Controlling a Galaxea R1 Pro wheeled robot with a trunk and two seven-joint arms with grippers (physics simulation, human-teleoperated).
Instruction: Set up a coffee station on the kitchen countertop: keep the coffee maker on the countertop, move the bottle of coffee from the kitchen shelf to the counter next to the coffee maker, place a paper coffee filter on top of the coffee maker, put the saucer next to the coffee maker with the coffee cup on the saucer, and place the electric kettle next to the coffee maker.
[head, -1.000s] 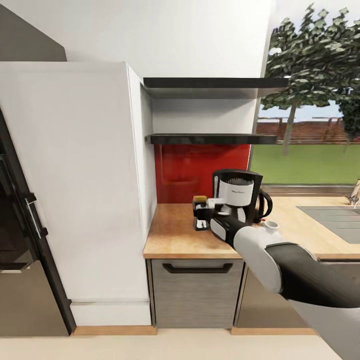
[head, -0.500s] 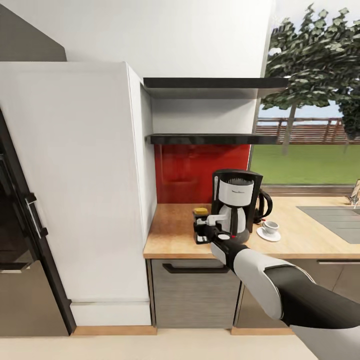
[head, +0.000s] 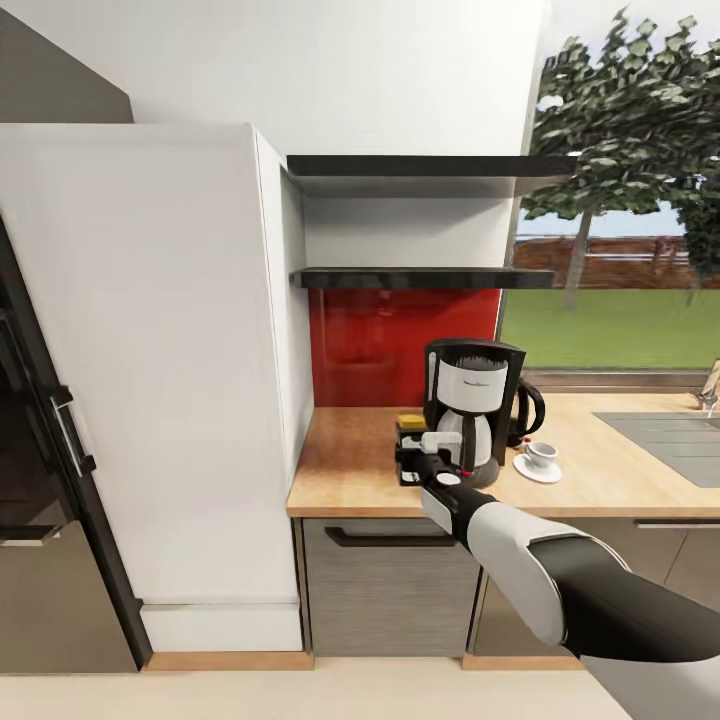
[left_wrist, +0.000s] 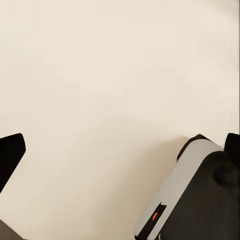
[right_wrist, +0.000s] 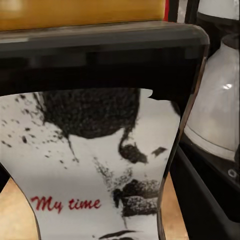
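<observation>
Right wrist: coffee bottle (right_wrist: 95, 165) label "My time" | head: saucer (head: 537, 468)

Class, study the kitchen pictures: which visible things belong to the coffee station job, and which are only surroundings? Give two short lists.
Job things:
coffee maker
bottle of coffee, at the right tool
electric kettle
coffee cup on saucer
countertop

Surroundings:
shelves
sink
drawer handle
</observation>
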